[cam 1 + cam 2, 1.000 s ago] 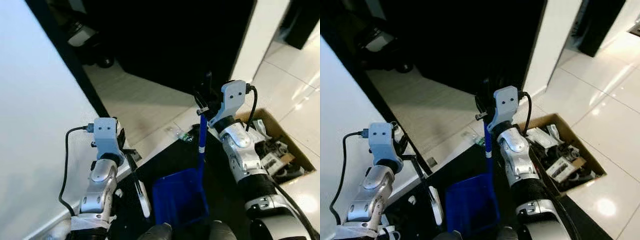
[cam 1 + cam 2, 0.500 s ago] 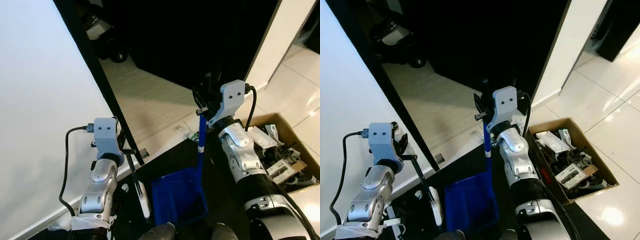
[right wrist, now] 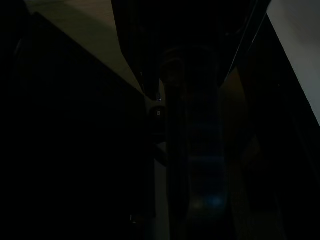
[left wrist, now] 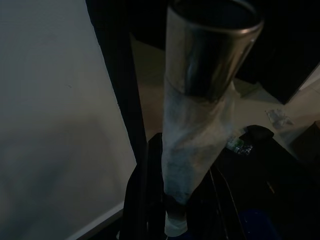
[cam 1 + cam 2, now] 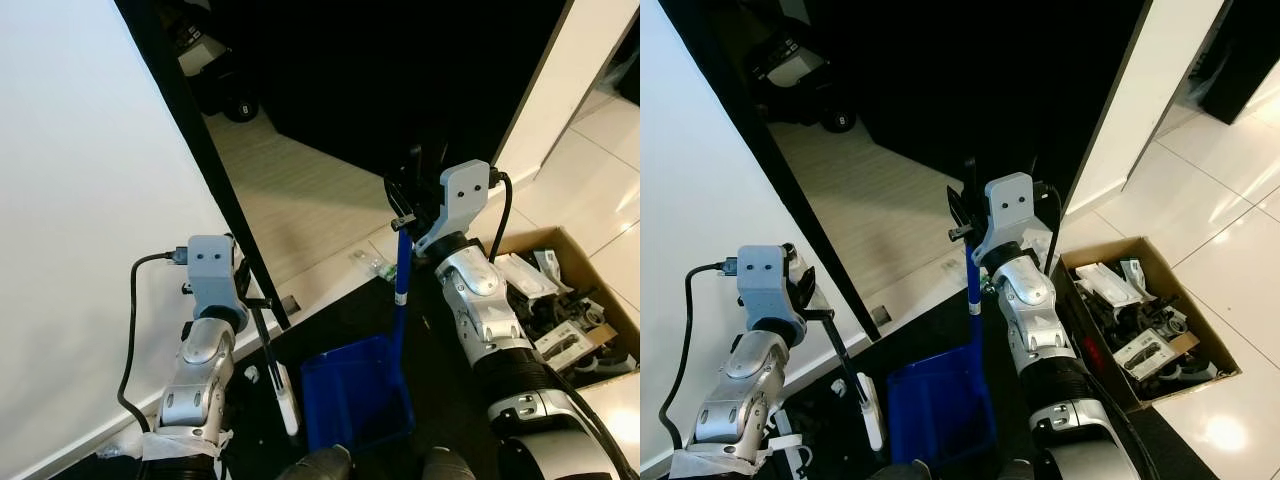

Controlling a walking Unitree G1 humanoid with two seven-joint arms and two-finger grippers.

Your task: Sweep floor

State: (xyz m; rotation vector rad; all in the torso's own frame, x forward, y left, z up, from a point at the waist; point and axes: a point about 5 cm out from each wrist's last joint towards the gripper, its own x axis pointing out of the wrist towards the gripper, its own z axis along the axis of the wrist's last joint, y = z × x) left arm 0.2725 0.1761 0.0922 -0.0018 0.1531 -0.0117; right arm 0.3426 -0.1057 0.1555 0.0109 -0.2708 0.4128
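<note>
Right tool [image 5: 405, 215] clenched on blue dustpan handle [image 5: 401, 270], left tool [image 5: 255, 300] gripping broom stick [image 5: 268, 345]; no writing legible

my arms: brushed silver metal, with matt light-grey plastic housings at the wrists
my right gripper [image 5: 408, 205]: matt black fingers, clamped round the blue handle
my left gripper [image 5: 252, 300]: matt black fingers, gripping the broom stick
dustpan [image 5: 356, 392]: blue plastic, smooth, faint sheen
dustpan handle [image 5: 400, 290]: blue plastic with a white band
broom stick [image 4: 207, 65]: shiny metal tube at the top, dull whitish wrap lower down
floor tiles [image 5: 1230, 290]: pale, glossy, showed glare spots
inner floor [image 5: 300, 215]: beige, matt, wood-like planks
wall [image 5: 90, 250]: white, smooth, matt
box [image 5: 1137, 247]: brown cardboard, matt
</note>
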